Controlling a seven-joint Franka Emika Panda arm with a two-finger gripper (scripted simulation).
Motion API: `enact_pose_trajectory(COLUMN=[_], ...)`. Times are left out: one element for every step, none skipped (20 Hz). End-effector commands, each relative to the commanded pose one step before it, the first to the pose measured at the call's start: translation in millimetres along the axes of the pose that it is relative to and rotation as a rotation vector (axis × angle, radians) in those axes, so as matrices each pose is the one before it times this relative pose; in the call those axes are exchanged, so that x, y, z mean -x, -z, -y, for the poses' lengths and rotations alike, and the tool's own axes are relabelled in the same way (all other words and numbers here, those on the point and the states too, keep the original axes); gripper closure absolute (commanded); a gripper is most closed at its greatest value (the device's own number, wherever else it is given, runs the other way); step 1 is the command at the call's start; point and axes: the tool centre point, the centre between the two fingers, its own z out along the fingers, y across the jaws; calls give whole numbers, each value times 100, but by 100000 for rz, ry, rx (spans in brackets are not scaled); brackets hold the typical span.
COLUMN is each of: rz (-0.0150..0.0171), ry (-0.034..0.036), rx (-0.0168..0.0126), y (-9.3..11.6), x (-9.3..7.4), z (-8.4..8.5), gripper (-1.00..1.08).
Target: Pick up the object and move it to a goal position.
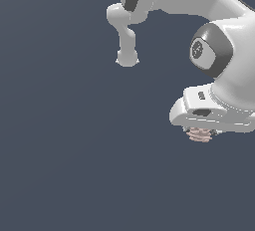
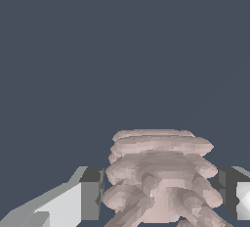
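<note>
The object [image 2: 158, 177] is a pinkish-tan, lumpy, ridged item sitting between my two fingers in the wrist view. One finger [image 2: 90, 194] presses its one side and the other finger [image 2: 233, 192] its other side. In the exterior view the object [image 1: 199, 135] peeks out just under the white hand at the exterior view's right, with the gripper [image 1: 200, 134] shut on it. The fingers themselves are mostly hidden there by the hand.
A plain dark blue-grey surface fills both views. The white arm's links and base [image 1: 127, 56] stand at the top of the exterior view.
</note>
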Motion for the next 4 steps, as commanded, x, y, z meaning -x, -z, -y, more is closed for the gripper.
enact_pose_trajectory(rz=[36, 0, 0, 0], ry=[-24, 0, 0, 0], rx=[25, 0, 0, 0], y=[219, 40, 23, 8], x=[-66, -13, -8, -3], z=[107, 22, 13, 4], gripper=[108, 108, 108, 108])
